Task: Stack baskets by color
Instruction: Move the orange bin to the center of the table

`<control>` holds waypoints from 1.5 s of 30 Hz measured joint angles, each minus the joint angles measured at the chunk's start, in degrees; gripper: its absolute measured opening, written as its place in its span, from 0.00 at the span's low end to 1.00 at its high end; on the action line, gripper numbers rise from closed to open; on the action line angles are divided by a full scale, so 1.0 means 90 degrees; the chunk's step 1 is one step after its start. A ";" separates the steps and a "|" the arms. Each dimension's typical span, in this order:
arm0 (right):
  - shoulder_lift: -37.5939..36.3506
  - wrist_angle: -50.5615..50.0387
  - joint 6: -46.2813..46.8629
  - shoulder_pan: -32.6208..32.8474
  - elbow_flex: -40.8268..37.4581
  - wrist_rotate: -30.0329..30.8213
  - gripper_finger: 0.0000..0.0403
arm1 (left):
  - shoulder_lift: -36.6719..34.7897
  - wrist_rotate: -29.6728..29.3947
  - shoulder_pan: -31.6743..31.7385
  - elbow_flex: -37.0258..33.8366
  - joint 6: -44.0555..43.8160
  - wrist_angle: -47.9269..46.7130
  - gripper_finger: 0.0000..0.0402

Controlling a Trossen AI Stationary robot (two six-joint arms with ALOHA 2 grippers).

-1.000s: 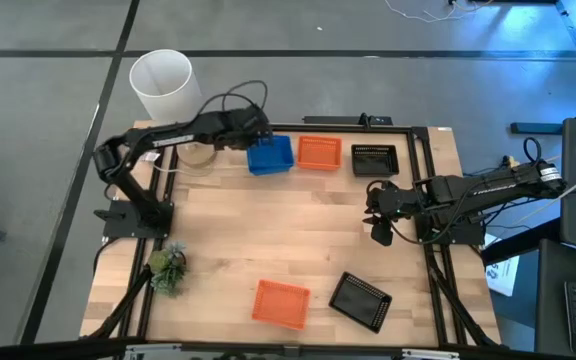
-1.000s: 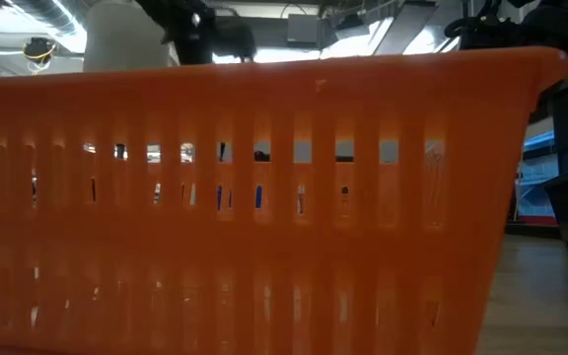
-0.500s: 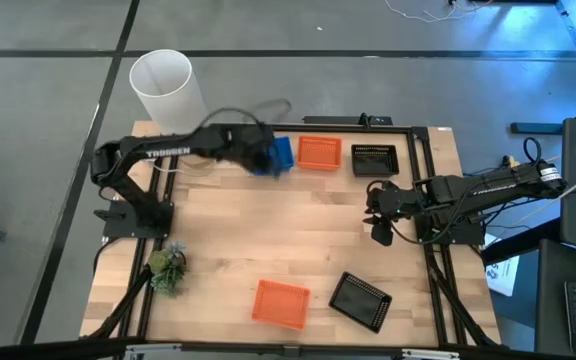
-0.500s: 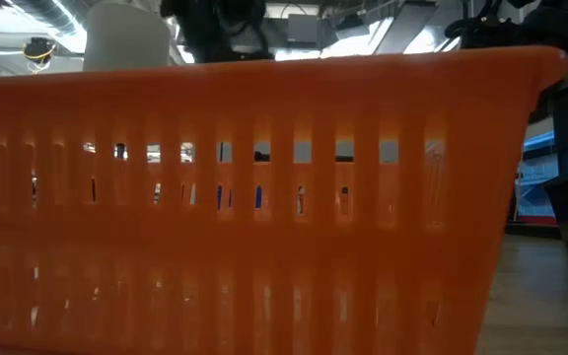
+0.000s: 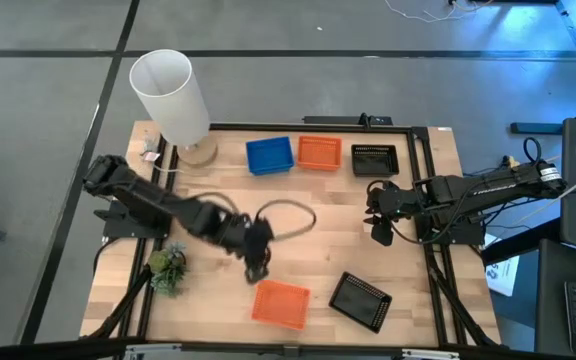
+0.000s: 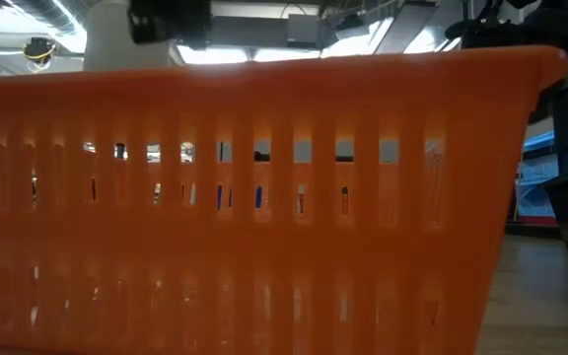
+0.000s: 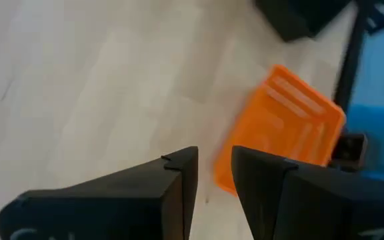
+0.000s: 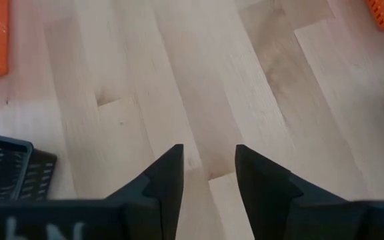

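Note:
Along the table's far edge stand a blue basket (image 5: pixel 270 155), an orange basket (image 5: pixel 319 152) and a black basket (image 5: pixel 374 159), side by side. Nearer the front edge lie a second orange basket (image 5: pixel 280 303) and a second black basket (image 5: pixel 359 300). My left gripper (image 5: pixel 256 264) hangs just beyond that near orange basket (image 7: pixel 280 133), open (image 7: pixel 214 179), with nothing between its fingers. My right gripper (image 5: pixel 380 226) waits open (image 8: pixel 209 172) above bare wood at the right. In the low view, the near orange basket (image 6: pixel 264 197) fills almost the whole picture.
A tall white cylinder (image 5: pixel 171 93) stands at the far left corner. A small green plant (image 5: pixel 168 268) sits by the left edge. Bare wood lies in the table's middle. A cable loop (image 5: pixel 290 218) trails behind my left gripper.
My left arm has swung from beside the blue basket at the far edge across the table toward the near edge, ending just short of the near orange basket; its wrist has rolled on the way. The blue basket has stayed where it was.

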 joint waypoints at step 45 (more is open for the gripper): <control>-0.0002 -0.0001 0.0363 0.0000 0.0000 -0.0104 0.33 | 0.2851 0.0819 -0.0107 0.0000 0.2744 0.1780 0.17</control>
